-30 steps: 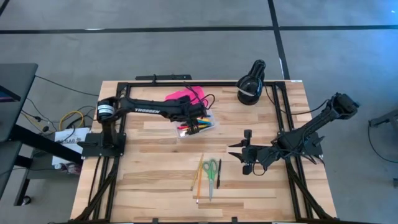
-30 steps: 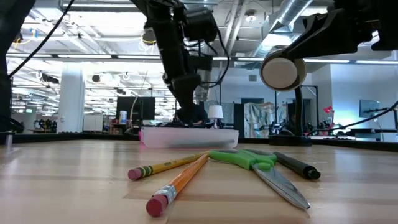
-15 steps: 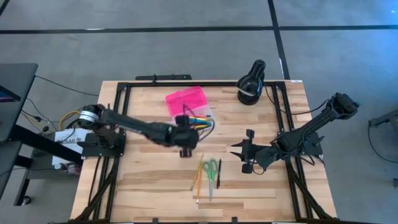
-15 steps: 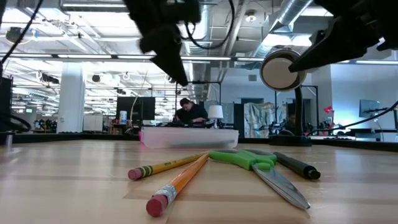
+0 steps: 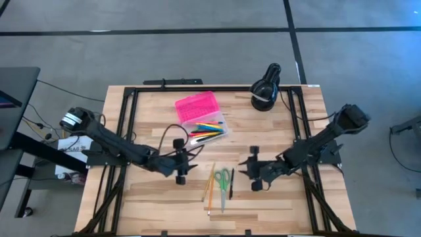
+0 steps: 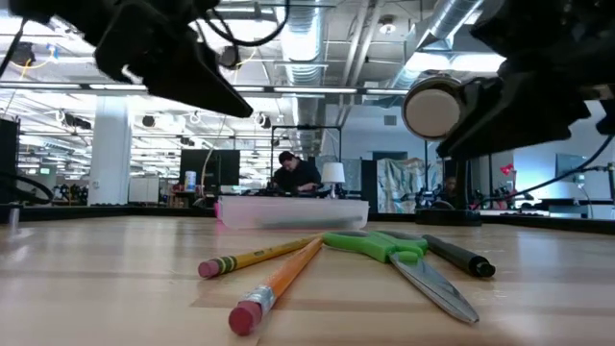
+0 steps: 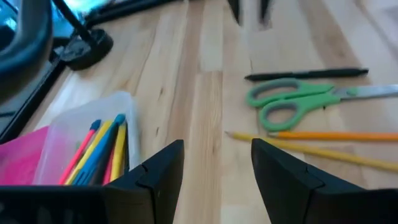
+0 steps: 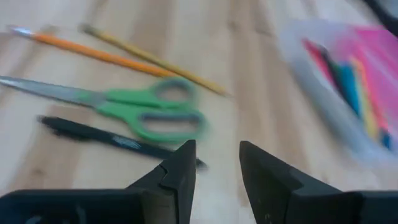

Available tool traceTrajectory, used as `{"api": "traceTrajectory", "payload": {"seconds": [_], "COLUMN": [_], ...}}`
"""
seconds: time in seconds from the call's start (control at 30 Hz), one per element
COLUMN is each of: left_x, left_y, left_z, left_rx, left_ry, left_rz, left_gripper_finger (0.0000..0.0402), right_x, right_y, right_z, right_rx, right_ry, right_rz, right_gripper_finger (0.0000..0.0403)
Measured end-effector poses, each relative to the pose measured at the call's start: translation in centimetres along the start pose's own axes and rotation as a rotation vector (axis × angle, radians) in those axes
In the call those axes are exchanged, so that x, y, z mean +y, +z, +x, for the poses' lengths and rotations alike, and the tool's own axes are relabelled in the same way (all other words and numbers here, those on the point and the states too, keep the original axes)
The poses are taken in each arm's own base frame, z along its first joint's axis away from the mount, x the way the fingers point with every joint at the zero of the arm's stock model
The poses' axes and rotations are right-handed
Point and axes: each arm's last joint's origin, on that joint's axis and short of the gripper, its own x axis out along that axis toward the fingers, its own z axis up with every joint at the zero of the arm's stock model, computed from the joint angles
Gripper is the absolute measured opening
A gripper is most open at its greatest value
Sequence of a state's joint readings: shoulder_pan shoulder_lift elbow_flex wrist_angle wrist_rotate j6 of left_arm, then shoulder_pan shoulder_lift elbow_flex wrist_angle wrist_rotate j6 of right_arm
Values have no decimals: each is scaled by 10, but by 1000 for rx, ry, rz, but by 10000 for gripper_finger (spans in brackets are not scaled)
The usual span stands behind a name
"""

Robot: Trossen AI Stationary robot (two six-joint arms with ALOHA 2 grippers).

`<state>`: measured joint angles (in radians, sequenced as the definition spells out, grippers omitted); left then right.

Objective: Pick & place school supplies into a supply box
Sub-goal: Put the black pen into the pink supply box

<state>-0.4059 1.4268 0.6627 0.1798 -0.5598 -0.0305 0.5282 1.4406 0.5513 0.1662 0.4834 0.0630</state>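
Note:
The supply box stands open at the table's middle far side. Its pink lid (image 5: 196,107) lies flat, and the clear base (image 5: 208,130) holds several coloured pens (image 7: 102,146). Nearer the front edge, flat on the wood, lie an orange pencil (image 5: 211,185), a yellow pencil (image 5: 206,191), green-handled scissors (image 5: 223,183) and a black pen (image 5: 231,184). My left gripper (image 5: 186,160) hangs open left of these, near side of the box, with nothing between its fingers (image 7: 217,158). My right gripper (image 5: 245,169) hangs open just right of the black pen, also holding nothing (image 8: 217,158).
A black rounded object with a white band (image 5: 265,89) sits at the far right of the table. A black frame (image 5: 125,125) runs along the table's sides. Bare wood lies at the near left and near right. The low view shows the pencils (image 6: 274,279) and scissors (image 6: 399,258) in front of the box (image 6: 293,211).
My left gripper has drawn back from above the box's clear base, swinging toward the table's near and left side and tipping from steeply down to a shallower slant. My right gripper has sunk a little and edged left toward the black pen. The supplies have stayed put.

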Motion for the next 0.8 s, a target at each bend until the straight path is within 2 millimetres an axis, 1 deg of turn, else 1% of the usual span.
{"api": "traceTrajectory", "payload": {"seconds": [0.17, 0.43, 0.63, 0.8], "left_x": [-8, -17, -21, -23], "left_y": [-13, -9, -8, -9], "left_z": [-6, -15, -19, -20], "left_rx": [-89, -130, -140, -139], "left_ry": [-1, -39, -46, -48], "left_rz": [4, 21, 28, 29], "left_gripper_finger": [183, 183, 183, 183], "right_x": [8, 9, 8, 5], "right_y": [0, -2, -4, -6], "right_z": [23, 52, 60, 61], "right_rx": [-28, 44, 90, 116], "right_ry": [145, 227, 320, 326], "right_rz": [-86, -127, -127, -124], "right_gripper_finger": [118, 118, 118, 118]}}
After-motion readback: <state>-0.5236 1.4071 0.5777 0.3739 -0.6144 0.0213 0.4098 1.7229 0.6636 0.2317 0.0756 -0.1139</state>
